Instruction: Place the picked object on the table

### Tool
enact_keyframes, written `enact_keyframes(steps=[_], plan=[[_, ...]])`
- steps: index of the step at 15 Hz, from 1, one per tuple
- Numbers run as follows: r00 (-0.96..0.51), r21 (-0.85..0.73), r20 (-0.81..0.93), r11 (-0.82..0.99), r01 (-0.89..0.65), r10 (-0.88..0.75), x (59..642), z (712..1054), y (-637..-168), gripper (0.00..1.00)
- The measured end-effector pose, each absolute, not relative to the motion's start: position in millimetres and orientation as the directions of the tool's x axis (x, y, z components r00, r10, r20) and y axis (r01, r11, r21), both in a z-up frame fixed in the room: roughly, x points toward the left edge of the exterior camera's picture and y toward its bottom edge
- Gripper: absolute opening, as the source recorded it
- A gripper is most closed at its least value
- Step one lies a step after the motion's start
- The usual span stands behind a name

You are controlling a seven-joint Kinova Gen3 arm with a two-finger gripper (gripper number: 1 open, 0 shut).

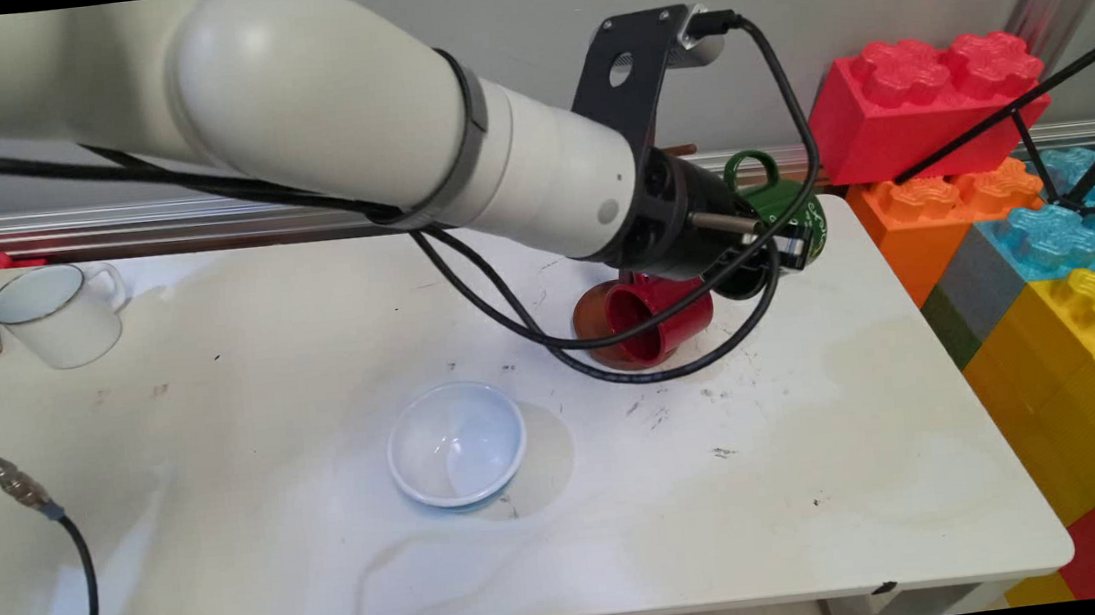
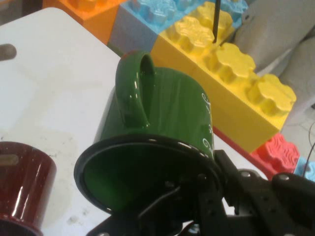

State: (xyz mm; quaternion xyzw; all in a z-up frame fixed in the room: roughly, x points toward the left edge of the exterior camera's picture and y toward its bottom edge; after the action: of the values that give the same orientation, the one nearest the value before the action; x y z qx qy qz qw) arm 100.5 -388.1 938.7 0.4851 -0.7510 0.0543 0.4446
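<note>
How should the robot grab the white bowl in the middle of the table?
Probably by the rim, coming straight down from above. The white bowl stands upright with its mouth open, so one finger could go inside the thin wall and one outside. Its round sloping sides would likely slip if squeezed from the side. The gripper is busy holding the green mug.

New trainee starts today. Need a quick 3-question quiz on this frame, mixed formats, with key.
1. True or false: the gripper grips the green mug at its rim.
2. Which hangs on the mug tree? A) red mug B) white mug C) pale bowl
3. Fill in: the green mug's handle faces ____ in the hand view.

Key: 1 true; 2 A; 3 up.
</note>
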Motion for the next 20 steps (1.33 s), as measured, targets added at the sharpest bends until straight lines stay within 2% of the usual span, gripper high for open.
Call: enact_keyframes(steps=[13, 20], plan=[[-0.48, 0.162, 0.61, 0.692, -0.703, -0.631, 139.2, 1000.0, -380.9, 0.0], [-0.688, 0.115, 0.488, 0.821, -0.559, -0.537, 136.0, 1041.1, -360.3, 0.0]])
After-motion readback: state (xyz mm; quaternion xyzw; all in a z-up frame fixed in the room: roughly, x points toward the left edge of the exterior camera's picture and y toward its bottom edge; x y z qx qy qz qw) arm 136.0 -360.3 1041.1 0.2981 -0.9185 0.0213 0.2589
